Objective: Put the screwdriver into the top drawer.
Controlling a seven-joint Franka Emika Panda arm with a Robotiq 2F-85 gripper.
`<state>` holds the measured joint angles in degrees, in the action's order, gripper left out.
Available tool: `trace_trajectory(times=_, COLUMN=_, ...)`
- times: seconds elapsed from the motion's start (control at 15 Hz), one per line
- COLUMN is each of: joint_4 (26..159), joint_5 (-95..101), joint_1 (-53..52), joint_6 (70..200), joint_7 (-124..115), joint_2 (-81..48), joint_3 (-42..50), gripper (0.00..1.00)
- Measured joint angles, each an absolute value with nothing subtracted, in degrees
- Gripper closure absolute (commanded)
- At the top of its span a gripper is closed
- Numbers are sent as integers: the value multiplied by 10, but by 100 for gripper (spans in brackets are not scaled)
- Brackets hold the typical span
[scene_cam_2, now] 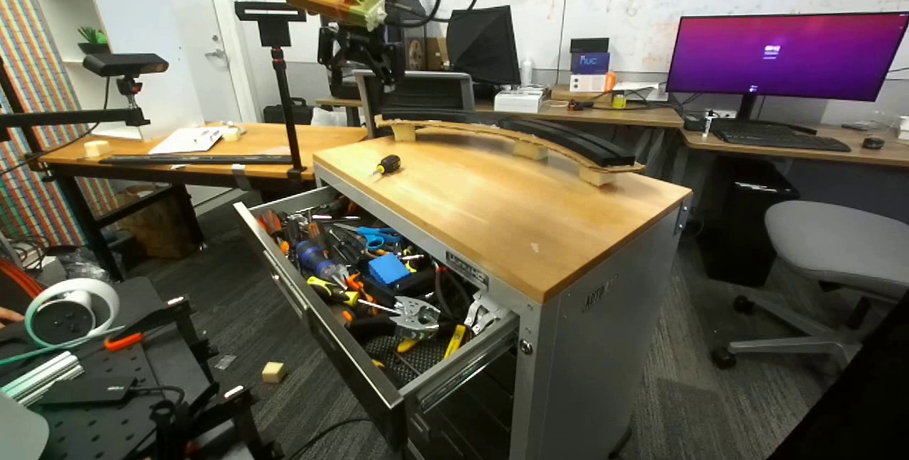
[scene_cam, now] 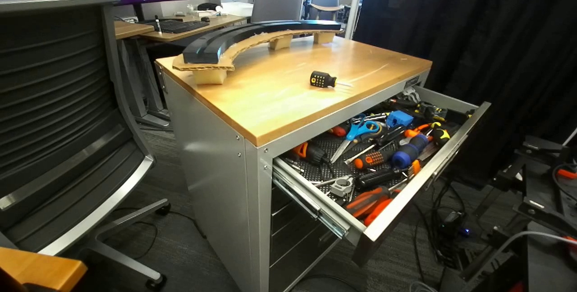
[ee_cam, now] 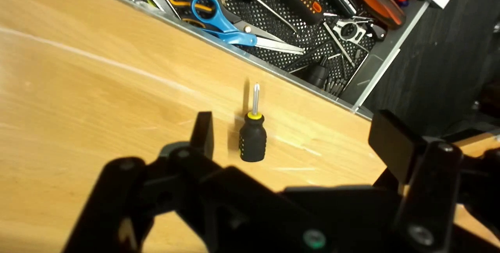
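Clock taken on the wrist view, 12 at its upper edge; the screwdriver (ee_cam: 253, 138) lies on the wooden top (ee_cam: 117, 104), in no grip; butt of the handle toward 6, shaft toward 12, so its long axis runs close to 6–12; the gripper (ee_cam: 295, 128) has its two fingers (ee_cam: 204, 132) spread wide, one at 9, one at 3, with nothing pinched; the closing line therefore crosses the handle nearly square, and I judge that little or no wrist turn is needed; offset: the handle shows nearer the 9 o'clock finger than the middle of the gap; a slight shift toward 9 should centre it.

Height: in an exterior view the gripper (scene_cam_2: 363, 82) hangs well above the wooden top, apart from the screwdriver; likely next step, line up, then descend; the top drawer (scene_cam: 428, 169) stands pulled out, littered with tools (scene_cam: 374, 159); from the screwdriver it lies toward 1, just beyond the tip; the later carry looks short.
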<state>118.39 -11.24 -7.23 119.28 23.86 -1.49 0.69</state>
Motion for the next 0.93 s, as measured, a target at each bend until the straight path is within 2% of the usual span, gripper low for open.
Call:
trace_trajectory(times=0.53, joint_4=958, joint_5=-24, joint_1=-74, joint_6=1175, joint_7=244, joint_2=-275, joint_3=-54, gripper=0)
trace_trajectory(times=0.6, joint_4=929, joint_5=-14, joint_1=-76, joint_6=1175, joint_7=236, joint_2=-304, joint_3=-57, gripper=16)
trace_trajectory(times=0.67, joint_4=901, joint_5=-7, joint_1=-78, joint_6=1175, joint_7=228, joint_2=-331, joint_3=-59, gripper=28)
trace_trajectory(times=0.93, joint_4=805, joint_5=21, joint_1=-88, joint_6=1171, joint_7=184, joint_2=-406, joint_3=-60, gripper=60)
